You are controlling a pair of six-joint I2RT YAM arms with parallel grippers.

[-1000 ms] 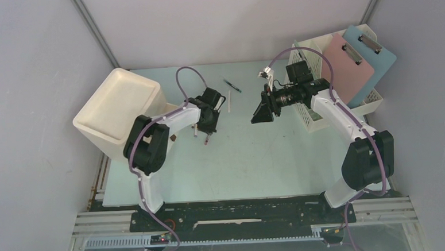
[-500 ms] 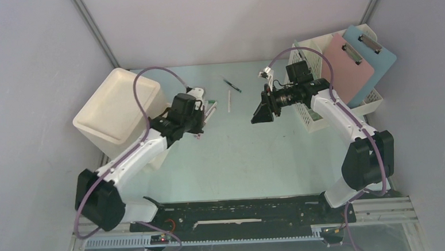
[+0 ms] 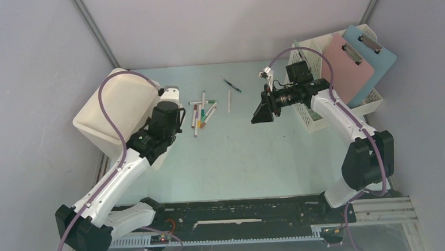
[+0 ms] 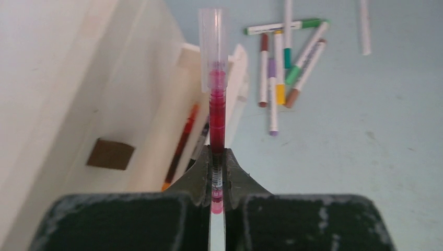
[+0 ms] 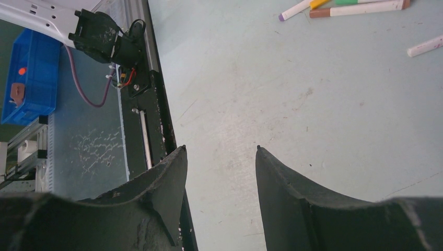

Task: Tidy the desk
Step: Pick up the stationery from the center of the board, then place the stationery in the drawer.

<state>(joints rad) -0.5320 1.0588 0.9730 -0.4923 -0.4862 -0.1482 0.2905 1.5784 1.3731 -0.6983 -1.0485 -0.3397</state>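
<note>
One desk [image 3: 239,159] under both arms: we are filing its markers.
Our left gripper [image 4: 217,159] is pinching a red marker [image 4: 217,104] at the white pen tray [image 4: 236,83] (lowering, then releasing, seems next); our right gripper [image 5: 219,157] is hanging spread, empty; loose markers [image 3: 202,112] are lying nearby.

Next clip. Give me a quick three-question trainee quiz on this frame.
1. True or false: the left claw is shut on a red marker.
2. The right claw is: A) shut on a marker, B) open and empty, C) out of view.
3. What colours are the two clipboards standing in the file rack?
Key: 1 true; 2 B; 3 pink and blue.
</note>
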